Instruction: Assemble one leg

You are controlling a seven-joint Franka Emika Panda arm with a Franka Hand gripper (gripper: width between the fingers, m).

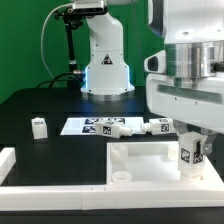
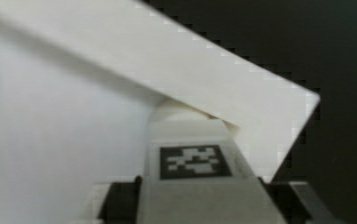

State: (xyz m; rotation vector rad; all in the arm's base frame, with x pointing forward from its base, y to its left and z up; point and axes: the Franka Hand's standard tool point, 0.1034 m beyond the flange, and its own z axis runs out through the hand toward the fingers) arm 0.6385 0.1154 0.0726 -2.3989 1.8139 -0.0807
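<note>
Gripper: my gripper point(image 1: 189, 158) is clamped on one leg point(image 1: 187, 153), a finger point(image 2: 125, 197) on each side in the wrist view.
Leg position: held upright at a corner of the white panel point(image 1: 140, 160), against it.
Done: leg picked up and brought to the panel.
Left: I judge seating it, then letting go.
Spares: another leg point(image 1: 38, 126) and more by the marker board point(image 1: 88, 126) on the tabletop point(image 1: 30, 105).

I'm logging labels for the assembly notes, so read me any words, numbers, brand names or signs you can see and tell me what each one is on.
No readable words, numbers or brand names.
Leg in the gripper: black-and-white square tag, a pattern only.
Marker board: several square tags, too small to make out.
Loose leg on the table: dark marks, too small to read.
</note>
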